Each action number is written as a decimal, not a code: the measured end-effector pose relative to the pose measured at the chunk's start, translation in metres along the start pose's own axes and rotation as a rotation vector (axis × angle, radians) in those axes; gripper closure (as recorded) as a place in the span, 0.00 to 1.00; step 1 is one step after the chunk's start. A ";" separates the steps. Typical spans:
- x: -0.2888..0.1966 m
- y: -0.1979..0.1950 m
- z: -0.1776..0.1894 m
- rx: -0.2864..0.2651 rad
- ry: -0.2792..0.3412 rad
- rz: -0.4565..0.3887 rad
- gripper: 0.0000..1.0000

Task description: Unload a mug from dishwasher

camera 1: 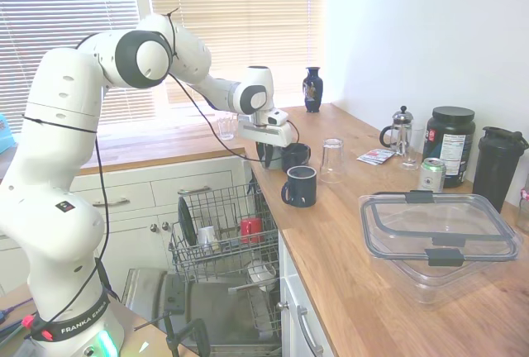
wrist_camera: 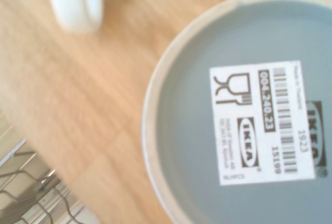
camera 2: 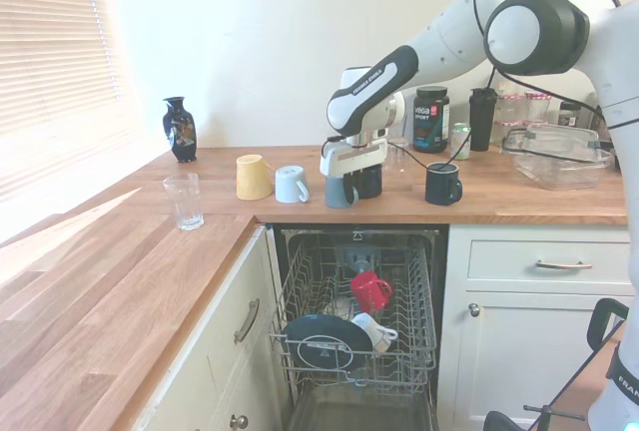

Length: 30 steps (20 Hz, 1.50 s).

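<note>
Second exterior view: tool grips mug (upside down).

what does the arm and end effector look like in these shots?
White rounded arm links with dark grey joint caps and a thin black cable along them. "FRANKA EMIKA" lettering shows near the base and on the forearm. White boxy end effector, small and angular.

Navy mugs crowd the mug on one side, pale cup on the other; above the rack is open

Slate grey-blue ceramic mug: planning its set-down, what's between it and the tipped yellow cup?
A pale blue ceramic mug, seen in the second exterior view.
</note>
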<state>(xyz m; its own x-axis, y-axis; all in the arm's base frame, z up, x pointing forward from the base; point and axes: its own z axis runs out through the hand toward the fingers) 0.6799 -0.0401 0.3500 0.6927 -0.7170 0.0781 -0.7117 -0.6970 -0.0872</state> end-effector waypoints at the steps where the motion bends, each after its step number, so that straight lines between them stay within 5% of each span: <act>1: 0.002 -0.003 0.000 -0.001 -0.002 -0.002 1.00; 5: 0.005 -0.014 0.001 -0.006 -0.006 -0.011 1.00; 6: 0.005 -0.017 0.002 -0.007 -0.007 -0.014 0.00; 24: -0.008 -0.038 0.015 -0.035 -0.035 -0.048 0.00; 30: -0.016 -0.032 -0.036 -0.001 0.037 -0.049 0.00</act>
<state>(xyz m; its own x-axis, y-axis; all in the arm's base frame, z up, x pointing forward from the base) 0.6873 -0.0068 0.3873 0.7218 -0.6819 0.1184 -0.6774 -0.7311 -0.0814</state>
